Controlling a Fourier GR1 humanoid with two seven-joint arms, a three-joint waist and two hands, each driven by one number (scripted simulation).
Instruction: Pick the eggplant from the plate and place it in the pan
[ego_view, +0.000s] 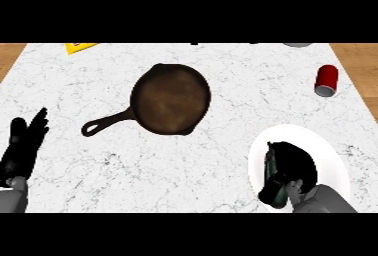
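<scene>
A dark brown cast-iron pan (171, 98) lies mid-counter with nothing in it, its handle pointing down-left. At the lower right sits a white plate (332, 160). My right hand (297, 167) covers the plate's middle, fingers curled round the dark eggplant (271, 156), of which only the left end shows beside the hand. The eggplant still rests on the plate. My left hand (23, 142) rests open at the left edge, fingers up, well away from the pan.
A red can (326, 80) lies on its side at the right, above the plate. A yellow object (80, 47) sits at the far left corner and a grey one (297, 44) at the far right. Wooden floor borders the counter on both sides.
</scene>
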